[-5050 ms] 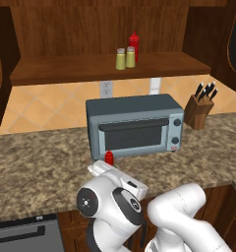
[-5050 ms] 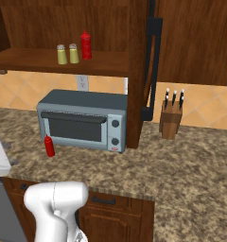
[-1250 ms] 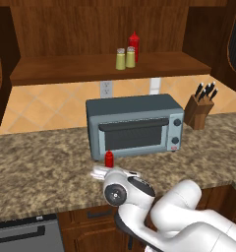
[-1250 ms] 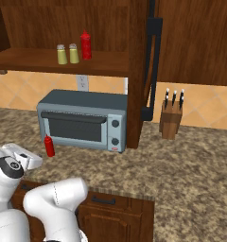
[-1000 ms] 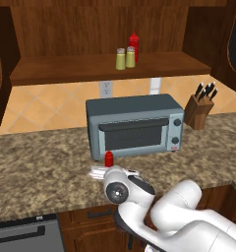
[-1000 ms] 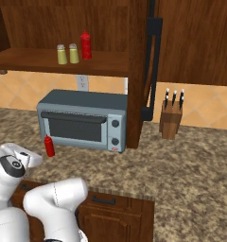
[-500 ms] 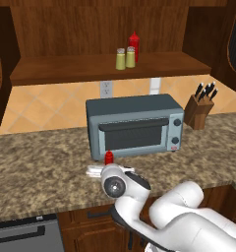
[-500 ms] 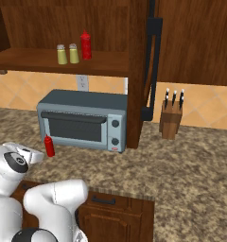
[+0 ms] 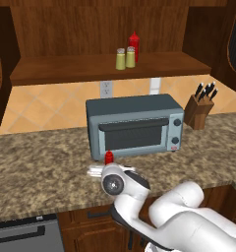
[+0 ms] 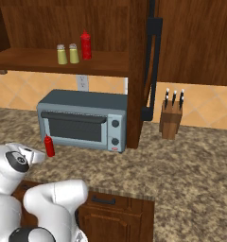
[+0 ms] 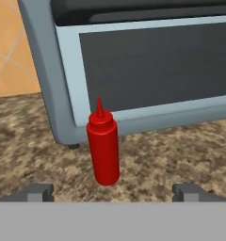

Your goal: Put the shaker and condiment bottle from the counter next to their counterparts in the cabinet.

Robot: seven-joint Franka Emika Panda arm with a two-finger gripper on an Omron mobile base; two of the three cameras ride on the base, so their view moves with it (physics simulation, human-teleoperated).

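The condiment bottle, red with a tapered nozzle, stands upright on the counter just in front of the toaster oven's left corner. My gripper is open and low over the counter. Its two dark fingertips stand wide apart on either side of the bottle, which is slightly ahead of them and untouched. On the cabinet shelf, two yellow-green shakers stand side by side, with a matching red bottle just behind them. I cannot tell the two shakers apart.
The grey toaster oven fills the counter directly behind the bottle. A wooden knife block stands to the right. A dark cabinet door edge hangs right of the shelf. Speckled stone counter extends to the left.
Over the last second my wrist has crept slightly forward and left, towards the counter bottle. The jaws stay open, and the bottle and the shelf items have not moved.
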